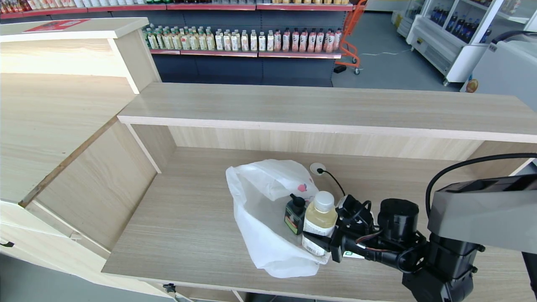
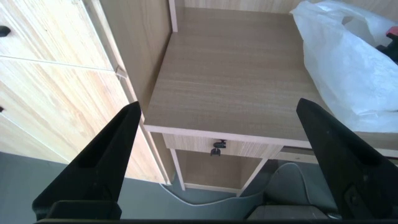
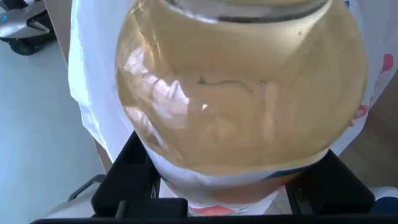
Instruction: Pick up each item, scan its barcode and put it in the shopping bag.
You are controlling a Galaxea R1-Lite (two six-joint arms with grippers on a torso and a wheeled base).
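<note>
Checkout nearly done: the black right gripper [image 1: 322,244] has its jaws closed around the lower body of a clear plastic bottle of pale yellow liquid with a white cap [image 1: 320,214], holding it upright at the 3 o'clock lip of a thin white plastic shopping bag [image 1: 256,241]. A small dark bottle with a black cap and green label [image 1: 295,214] stands just beside it, touching or nearly so, within the bag's open mouth, and so looks bagged. Whether the yellow bottle's barcode has been read cannot be told. What appears left is to ease that bottle in and let go.

The left gripper [image 2: 219,107] hangs well apart at 8 o'clock over the front corner of the pale wooden desk [image 1: 188,218], jaws spread wide and holding nothing.

Room is tightest at 12 o'clock, where a raised wooden counter ledge [image 1: 319,105] overhangs the desk's back, and at 9 o'clock, where a wooden side panel [image 1: 96,184] walls it in. A black cable [image 1: 333,180] runs from 1 o'clock of the bag toward the right gripper and could snag. The bag's bottom lies close to the desk's front edge at 6 o'clock, so a push that way risks sliding it off. Lifting straight up looks the freest way out.
</note>
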